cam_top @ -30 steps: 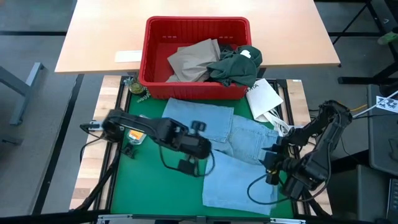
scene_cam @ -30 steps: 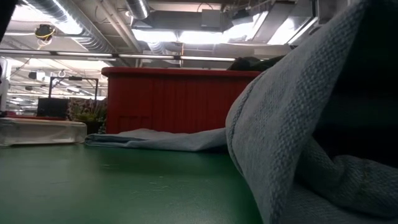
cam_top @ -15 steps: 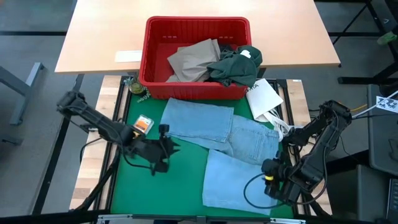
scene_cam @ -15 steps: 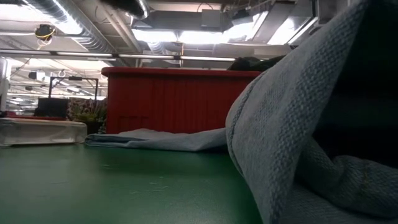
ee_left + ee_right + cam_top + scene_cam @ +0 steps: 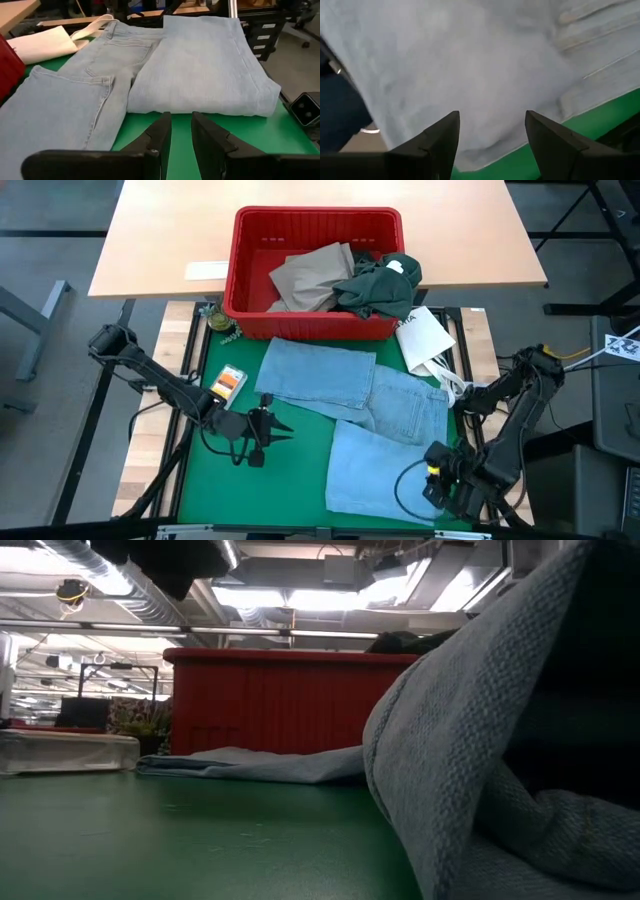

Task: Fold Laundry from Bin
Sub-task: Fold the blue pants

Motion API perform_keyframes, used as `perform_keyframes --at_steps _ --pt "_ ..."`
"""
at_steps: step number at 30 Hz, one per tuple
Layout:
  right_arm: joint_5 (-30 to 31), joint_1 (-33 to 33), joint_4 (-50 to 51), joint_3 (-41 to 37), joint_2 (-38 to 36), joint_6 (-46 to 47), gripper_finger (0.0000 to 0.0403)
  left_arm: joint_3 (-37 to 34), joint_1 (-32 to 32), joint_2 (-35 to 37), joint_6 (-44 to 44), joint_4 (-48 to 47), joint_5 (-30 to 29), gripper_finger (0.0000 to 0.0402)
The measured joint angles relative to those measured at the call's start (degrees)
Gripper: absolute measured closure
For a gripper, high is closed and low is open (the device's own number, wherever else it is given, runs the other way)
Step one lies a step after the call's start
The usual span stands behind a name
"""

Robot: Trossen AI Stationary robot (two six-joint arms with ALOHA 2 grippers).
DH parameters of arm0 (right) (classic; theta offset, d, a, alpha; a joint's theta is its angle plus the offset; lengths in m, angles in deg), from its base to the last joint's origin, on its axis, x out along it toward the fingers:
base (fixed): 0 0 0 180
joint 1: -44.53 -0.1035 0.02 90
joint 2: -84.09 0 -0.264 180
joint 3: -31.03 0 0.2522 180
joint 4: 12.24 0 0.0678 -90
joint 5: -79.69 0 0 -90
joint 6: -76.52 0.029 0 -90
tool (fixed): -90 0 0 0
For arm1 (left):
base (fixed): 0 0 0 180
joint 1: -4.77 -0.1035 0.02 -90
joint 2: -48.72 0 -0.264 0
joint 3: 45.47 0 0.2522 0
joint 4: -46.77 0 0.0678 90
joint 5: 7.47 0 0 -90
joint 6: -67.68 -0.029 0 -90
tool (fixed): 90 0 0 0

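Observation:
Light blue jeans point(image 5: 370, 420) lie folded on the green mat point(image 5: 230, 490), one leg laid over near the right front. The red bin point(image 5: 250, 270) stands behind them with tan trousers point(image 5: 310, 275) and a dark green garment point(image 5: 380, 285) inside; the green one drapes over the rim. My left gripper point(image 5: 272, 427) hovers over bare mat just left of the jeans, pointing at their folded edge point(image 5: 200, 107), its fingers point(image 5: 181, 132) a little open and empty. My right gripper point(image 5: 437, 477) hangs open above the jeans' near right part point(image 5: 470, 65), pointing down.
A white bag point(image 5: 425, 340) lies to the right of the bin, beside the jeans' waist end. A small orange packet point(image 5: 228, 382) sits on the mat's left side. A white sheet point(image 5: 205, 270) lies on the wooden table left of the bin.
My left arm has drawn back from over the jeans toward the table's left edge and sunk low over the mat, its gripper tipping up from steeply downward to nearly level. My right gripper has moved toward the near edge and rolled. The jeans have not moved.

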Motion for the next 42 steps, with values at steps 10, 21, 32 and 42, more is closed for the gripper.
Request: perform_keyframes --at_steps 10,21,32,42 --pt "-2.13 0.0 -1.47 0.02 6.92 -0.61 0.0176 0.0 0.04 -0.1 -0.42 2.26 0.31 0.0331" --pt "-5.33 -0.01 1.27 0.02 9.53 -0.74 0.0176 0.0 0.04 -0.1 -0.42 2.25 0.31 0.0331" --pt "-5.03 0.03 0.81 0.02 13.25 -1.29 0.0184 0.0 0.04 -0.1 -0.43 2.23 0.29 0.0331" --pt "-3.01 0.03 0.85 0.02 14.04 -1.41 0.0333 0.0 0.04 -0.1 -0.44 2.21 0.29 0.0331"
